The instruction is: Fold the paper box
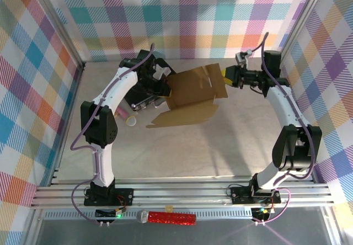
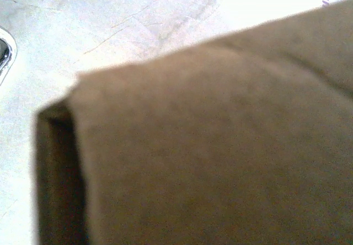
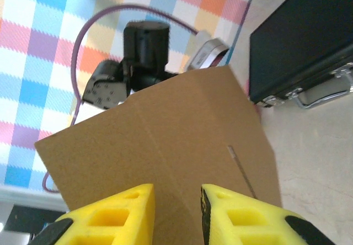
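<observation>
The paper box (image 1: 193,93) is a brown cardboard sheet with flaps, partly raised off the table's middle. My left gripper (image 1: 161,84) sits at its left edge, shut on a flap. In the left wrist view the cardboard (image 2: 220,156) hides the fingers. My right gripper (image 1: 226,76) is at the sheet's upper right corner. In the right wrist view its yellow fingertips (image 3: 132,206) stand a little apart over a faint crease in the panel (image 3: 165,140). The right gripper (image 3: 176,192) is open, with nothing clamped between its fingers.
A black case (image 1: 137,97) with metal latches lies under the left arm, also at the top right (image 3: 298,41) of the right wrist view. A pink roll with a pale round end lies left of the cardboard. Checked walls enclose the table.
</observation>
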